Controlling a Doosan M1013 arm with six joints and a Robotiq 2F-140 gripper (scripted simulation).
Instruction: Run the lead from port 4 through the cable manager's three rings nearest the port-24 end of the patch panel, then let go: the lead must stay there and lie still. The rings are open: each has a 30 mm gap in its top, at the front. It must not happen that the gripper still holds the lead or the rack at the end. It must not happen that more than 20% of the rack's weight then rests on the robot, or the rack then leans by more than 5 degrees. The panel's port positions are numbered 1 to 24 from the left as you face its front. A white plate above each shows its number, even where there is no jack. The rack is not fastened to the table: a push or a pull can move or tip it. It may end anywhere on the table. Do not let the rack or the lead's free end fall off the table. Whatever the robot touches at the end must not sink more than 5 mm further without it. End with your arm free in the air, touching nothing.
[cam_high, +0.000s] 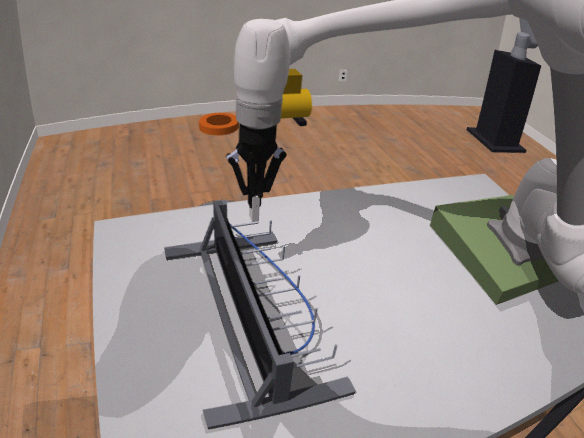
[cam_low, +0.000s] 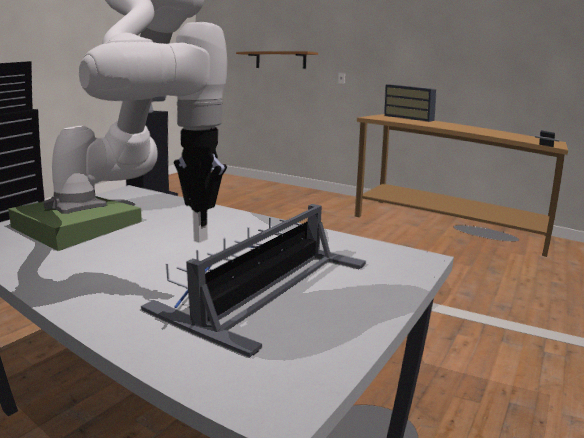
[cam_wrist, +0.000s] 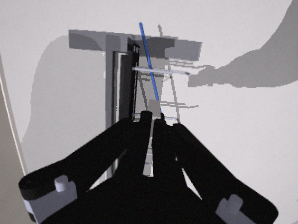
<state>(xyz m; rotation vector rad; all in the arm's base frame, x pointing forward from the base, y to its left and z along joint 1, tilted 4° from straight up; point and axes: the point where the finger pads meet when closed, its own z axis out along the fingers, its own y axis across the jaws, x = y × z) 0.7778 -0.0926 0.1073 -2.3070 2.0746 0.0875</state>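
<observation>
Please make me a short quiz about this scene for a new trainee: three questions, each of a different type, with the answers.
1. True or false: the gripper is shut and holds nothing.
2. What colour is the cable lying along the rack? A red, B blue, C yellow.
3. Fill in: the arm's base stands on a ___ block.
Key: 1 true; 2 B; 3 green.

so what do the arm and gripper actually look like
The arm is smooth, rounded and off-white, with a grey band at the wrist. Its base stands on a green block. The gripper is black, with slim linkage fingers, pale grey knuckle joints and light grey pads. No cables or markings show.
</observation>
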